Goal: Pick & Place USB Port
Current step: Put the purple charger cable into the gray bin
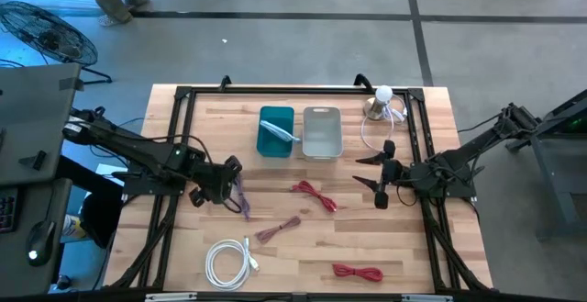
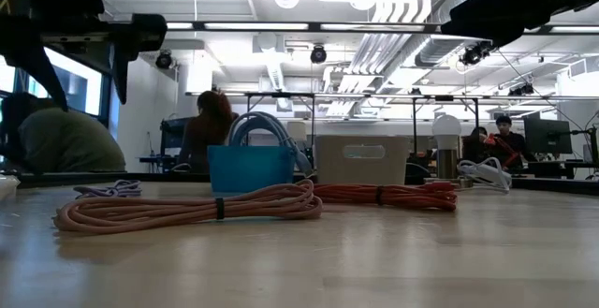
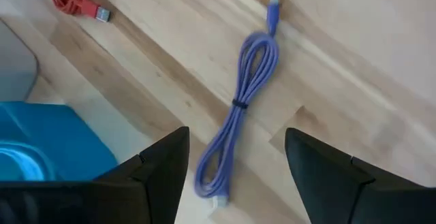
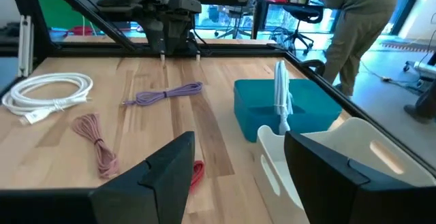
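Purple USB cable (image 3: 242, 101) is lying bundled on the tabletop (image 1: 275, 247), seemingly being targeted by the spread, empty left pincer (image 3: 235, 166) hovering above.

The left arm reaches in from the left edge of the table, its dark links angling toward the middle, and the left gripper (image 1: 231, 184) hangs above the wood on the left half, pointing right. Its two dark fingers (image 3: 153, 176) stand spread with clear space between them, holding nothing.

The right arm comes in from the right edge, folded at the elbow, with the right gripper (image 1: 382, 175) raised over the right half and pointing left. Its fingers (image 4: 160, 176) are parted wide as well, nothing between them. The two grippers face each other, well apart.
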